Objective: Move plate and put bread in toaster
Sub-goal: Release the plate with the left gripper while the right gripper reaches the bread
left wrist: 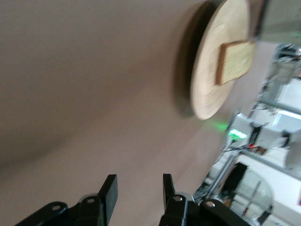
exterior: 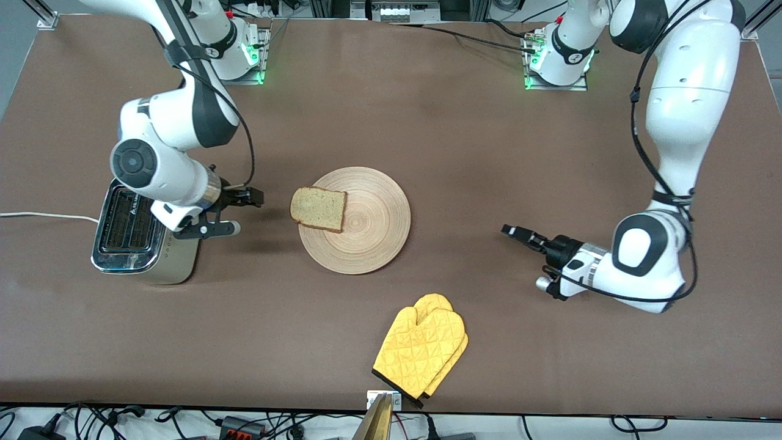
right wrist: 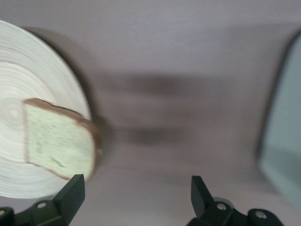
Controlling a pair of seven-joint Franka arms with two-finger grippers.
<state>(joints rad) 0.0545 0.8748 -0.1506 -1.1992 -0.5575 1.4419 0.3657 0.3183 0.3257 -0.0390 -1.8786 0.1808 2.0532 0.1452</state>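
Two spread end effectors, left [exterior: 510, 231] and right [exterior: 247, 212], hover over a brown table [exterior: 489, 153] flanking the plate [exterior: 366, 226].

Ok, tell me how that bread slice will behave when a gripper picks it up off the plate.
The bread looks thin and soft, so it will probably sag or dent if pinched hard. It seems light for its size. One crust edge overhangs the plate rim toward the open right gripper, likely giving the fingers a way in.
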